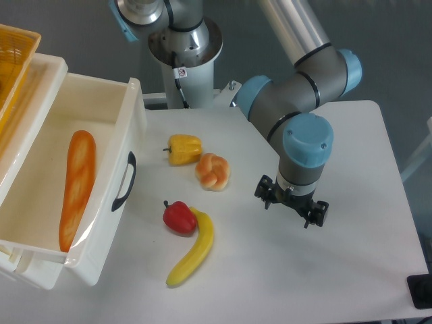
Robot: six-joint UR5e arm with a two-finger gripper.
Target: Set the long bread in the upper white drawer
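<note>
Camera view from above the table: the long, glossy orange-brown bread (76, 189) lies lengthwise on the floor of the deep, glossy white plastic drawer (132, 128), which stands pulled out at the left of the table with its dark curved handle (123, 182) facing the tabletop. A yellow basket-like tray (15, 61) sits above the drawer at the far left edge. On the white table (324, 270), just to the right of the drawer front, are a yellow bell pepper (183, 149) and, touching or nearly touching it, a small round braided bun (212, 171). Below them a red bell pepper (179, 217) rests against the upper end of a yellow banana (193, 251). The grey and blue arm's black two-finger gripper (291, 208) points down over bare tabletop, right of the bun and well apart from the drawer. Its fingers are spread apart with nothing between them.
</note>
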